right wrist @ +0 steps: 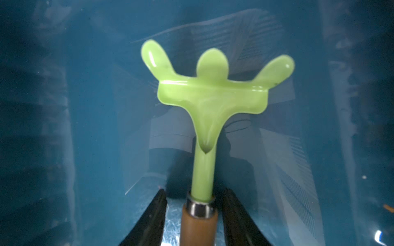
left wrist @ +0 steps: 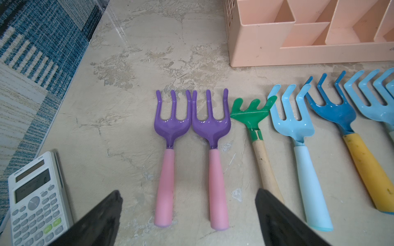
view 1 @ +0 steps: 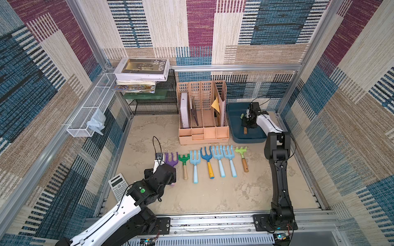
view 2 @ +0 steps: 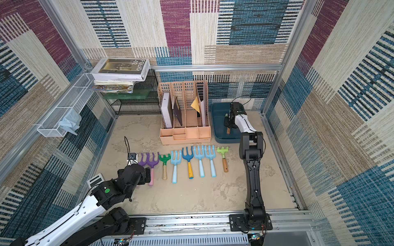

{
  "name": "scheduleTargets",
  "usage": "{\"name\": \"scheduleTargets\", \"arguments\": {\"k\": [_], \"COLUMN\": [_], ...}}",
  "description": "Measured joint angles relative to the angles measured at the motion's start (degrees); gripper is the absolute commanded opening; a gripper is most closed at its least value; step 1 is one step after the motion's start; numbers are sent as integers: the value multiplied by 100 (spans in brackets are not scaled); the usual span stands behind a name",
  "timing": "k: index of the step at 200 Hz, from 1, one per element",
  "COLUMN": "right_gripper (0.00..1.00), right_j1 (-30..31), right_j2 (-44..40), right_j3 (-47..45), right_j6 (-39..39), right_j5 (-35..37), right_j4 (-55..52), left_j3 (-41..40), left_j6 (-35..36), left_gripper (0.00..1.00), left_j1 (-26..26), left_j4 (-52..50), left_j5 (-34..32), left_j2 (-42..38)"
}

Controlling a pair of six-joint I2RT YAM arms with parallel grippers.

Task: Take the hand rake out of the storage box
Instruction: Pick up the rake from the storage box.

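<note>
Inside the shallow, dark teal-blue plastic storage box [view 1: 235,114], at the far right corner of the mottled beige worktop [view 1: 213,191], a hand rake [right wrist: 211,93] with a pale green three-pronged head and brown wooden handle is pointing its prongs toward the back wall. The right end effector [right wrist: 194,191] is reaching down into the box. Its black fingers [right wrist: 153,213] are straddling the handle just behind the metal collar, close on both sides. Whether they are actually squeezing it cannot be told. The box is sitting just beside a peach slotted file organiser [view 1: 203,134]. Nearer the front, the left end effector [left wrist: 188,196] is hovering spread wide and holding nothing above the pink handles of two purple hand forks [left wrist: 170,127]. These are beginning a row of colourful garden tools [view 2: 188,161]. A white calculator [left wrist: 36,202] is lying beside them.
</note>
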Motion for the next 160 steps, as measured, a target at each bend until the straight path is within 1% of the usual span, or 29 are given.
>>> {"name": "scheduleTargets", "arguments": {"k": [21, 30, 40, 53, 68, 128, 139, 160], "right_gripper": [28, 26, 18, 16, 11, 4, 0, 0], "right_j1": [28, 39, 59, 79, 85, 144, 144, 144], "right_j2": [26, 35, 42, 44, 44, -37, -96, -348], "right_j3": [42, 68, 96, 120, 138, 245, 229, 138], "right_j6": [-146, -186, -219, -264, -304, -448, -444, -417], "right_j5": [105, 188, 256, 341, 389, 647, 647, 656], "right_j4": [-39, -57, -83, -122, -168, -461, -608, -688], "left_j3": [0, 0, 0, 0, 0, 0, 0, 0], "left_j6": [0, 0, 0, -2, -2, -2, -2, -2], "left_gripper": [99, 99, 99, 99, 99, 99, 99, 99], "left_j1": [11, 11, 11, 11, 13, 15, 15, 17], "left_j4": [0, 0, 0, 2, 2, 2, 2, 2], "left_j5": [0, 0, 0, 0, 0, 2, 0, 2], "left_j2": [22, 22, 28, 39, 33, 37, 35, 37]}}
